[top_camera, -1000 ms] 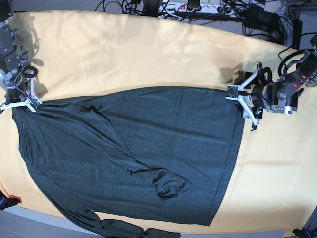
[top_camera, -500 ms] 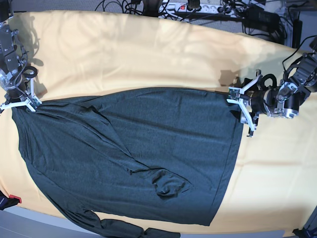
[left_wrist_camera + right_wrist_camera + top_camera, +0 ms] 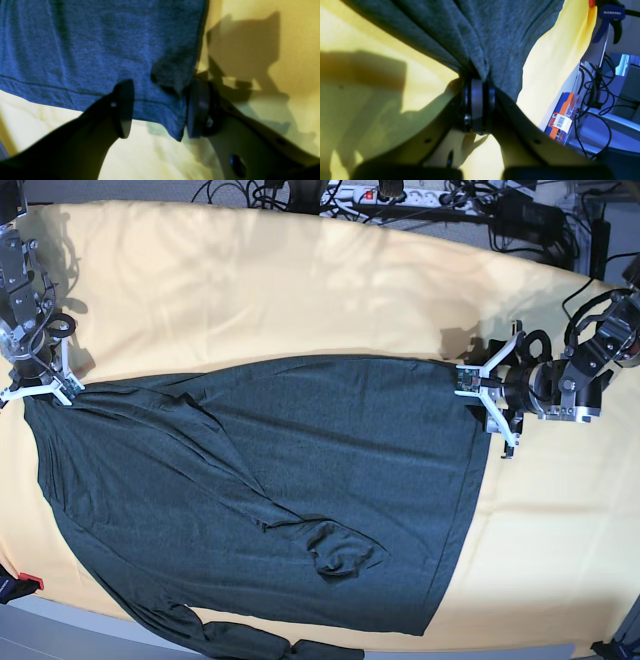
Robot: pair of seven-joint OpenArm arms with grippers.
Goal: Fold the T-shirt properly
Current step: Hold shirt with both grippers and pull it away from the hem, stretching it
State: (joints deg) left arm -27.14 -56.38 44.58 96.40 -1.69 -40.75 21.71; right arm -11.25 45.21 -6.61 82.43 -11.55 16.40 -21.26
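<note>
A desk draped in a pale yellow cloth (image 3: 300,280) fills the base view, with a tangle of black cables and a power strip (image 3: 390,194) along its far edge.

Nearest the camera, the large dark charcoal-green heathered knit T-shirt (image 3: 270,490) lies spread flat on the cloth. One long sleeve trails off the near edge of the desk, and a small rumpled bump of fabric sits just inside the shirt's near hem side. The other sleeve lies folded in diagonally across the body from its corner on the view's left.

Farther back along the shirt's far edge, each arm stands at a corner. The right gripper (image 3: 477,75) has its jaws pressed tight together on a bunched pinch of the shirt's fabric. The left gripper (image 3: 156,107) is at the hem corner with its jaws standing wide, one pad on top of the cloth and the other just off the shirt's side edge; the corner lies between them but is not clamped.

As a judgement, the folding itself has hardly begun: the body is spread and only one sleeve is folded in across it. What remains is securing the hem corner, tucking the remaining sleeve and doubling the body over.
</note>
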